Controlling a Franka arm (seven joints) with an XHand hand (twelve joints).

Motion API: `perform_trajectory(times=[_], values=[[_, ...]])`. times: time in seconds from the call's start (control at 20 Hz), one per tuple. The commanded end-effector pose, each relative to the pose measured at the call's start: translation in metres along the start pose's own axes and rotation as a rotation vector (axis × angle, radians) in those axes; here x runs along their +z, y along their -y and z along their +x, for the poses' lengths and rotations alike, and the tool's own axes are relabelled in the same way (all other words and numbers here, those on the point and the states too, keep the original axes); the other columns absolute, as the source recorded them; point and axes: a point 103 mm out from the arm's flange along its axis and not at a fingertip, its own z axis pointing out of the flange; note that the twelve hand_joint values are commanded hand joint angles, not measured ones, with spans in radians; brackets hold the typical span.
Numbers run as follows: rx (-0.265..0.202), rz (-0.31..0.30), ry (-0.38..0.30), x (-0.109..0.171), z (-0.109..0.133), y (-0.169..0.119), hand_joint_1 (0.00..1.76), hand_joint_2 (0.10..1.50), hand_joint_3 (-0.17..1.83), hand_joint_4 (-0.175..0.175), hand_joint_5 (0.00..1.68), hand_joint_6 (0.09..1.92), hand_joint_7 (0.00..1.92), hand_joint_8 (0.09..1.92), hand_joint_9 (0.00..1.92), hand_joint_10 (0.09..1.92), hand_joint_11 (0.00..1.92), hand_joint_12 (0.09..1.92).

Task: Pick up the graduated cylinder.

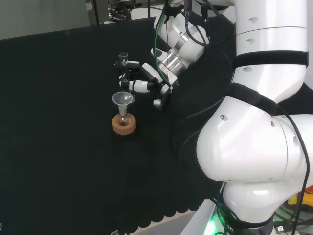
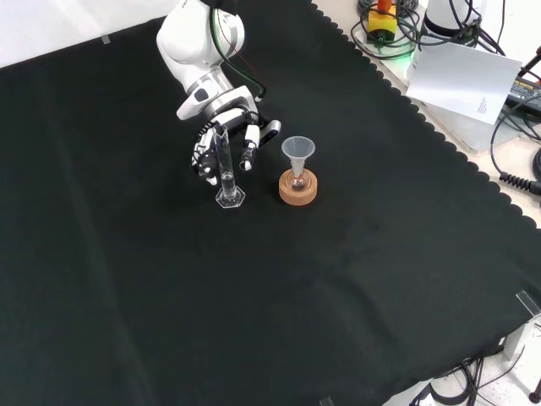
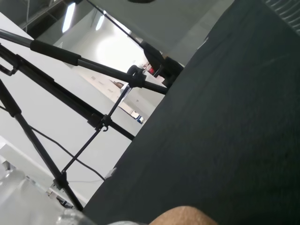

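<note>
In the front view we saw the hand behind the upright graduated cylinder, its fingers half-curled around the clear, faint tube; whether they touched it, we could not tell.

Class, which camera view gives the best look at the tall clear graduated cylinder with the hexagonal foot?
The front view: the tall clear graduated cylinder stands upright on the black cloth, foot visible, with the black and white hand right behind it. In the head view I can make out its top near the fingers. The wrist view has clear blurred shapes I cannot identify.
</note>
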Motion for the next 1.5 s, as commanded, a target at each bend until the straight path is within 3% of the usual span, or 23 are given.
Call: perform_trajectory(times=[0.05, 0.55, 1.35, 1.5], values=[[0.009, -0.009, 0.000, -0.0008, -0.0008, -0.0019, 1.00, 1.10, -0.17, 0.013, 0.63, 0.09, 0.58, 0.51, 0.88, 0.35, 0.61, 1.18], [0.021, -0.077, -0.087, 0.0015, -0.0053, 0.0007, 0.99, 1.11, -0.17, 0.020, 0.66, 0.11, 0.60, 0.52, 0.90, 0.36, 0.63, 1.18], [0.019, -0.074, -0.078, 0.0085, -0.0034, -0.0037, 1.00, 1.08, -0.17, 0.018, 0.64, 0.11, 0.60, 0.52, 0.92, 0.35, 0.65, 1.16], [0.025, -0.087, -0.072, 0.0079, -0.0030, -0.0041, 1.02, 1.10, -0.17, 0.025, 0.69, 0.17, 0.63, 0.52, 0.95, 0.34, 0.68, 1.14]])
